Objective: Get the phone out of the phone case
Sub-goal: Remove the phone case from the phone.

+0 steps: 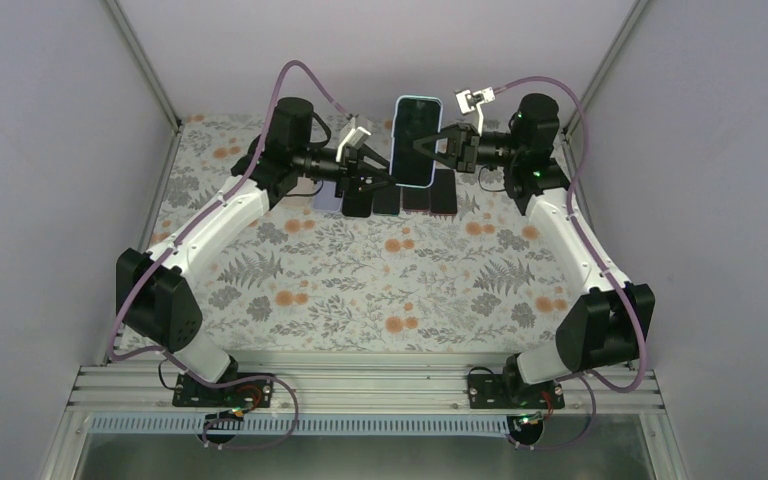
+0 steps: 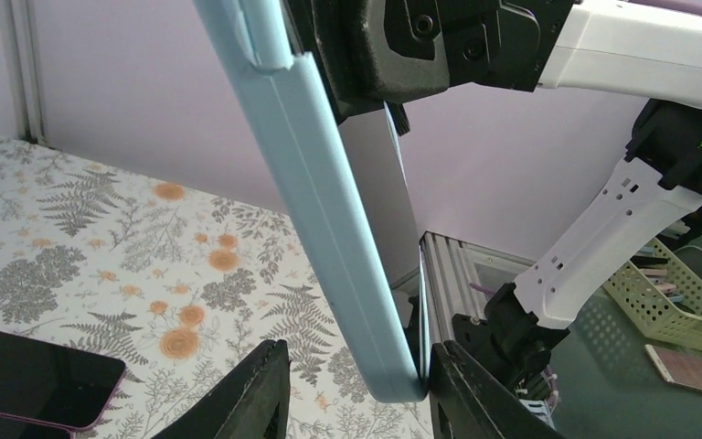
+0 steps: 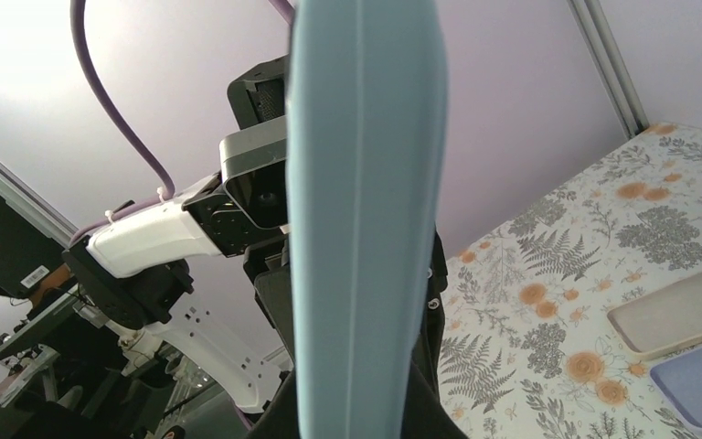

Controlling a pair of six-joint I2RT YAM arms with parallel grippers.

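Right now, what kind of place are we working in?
Probably a lab test booth, not a home: plain lilac panels in aluminium framing enclose a floral-cloth tabletop, with spare phones laid out in a row.

The left arm (image 1: 210, 225) and right arm (image 1: 572, 235) have white links and black joints, with black bases (image 1: 222, 386) bolted to the rail (image 1: 360, 385). Purple cables (image 3: 101, 82) loop above it. The left gripper (image 1: 378, 170) and right gripper (image 1: 428, 146) are black, with visible screws (image 2: 425, 23).
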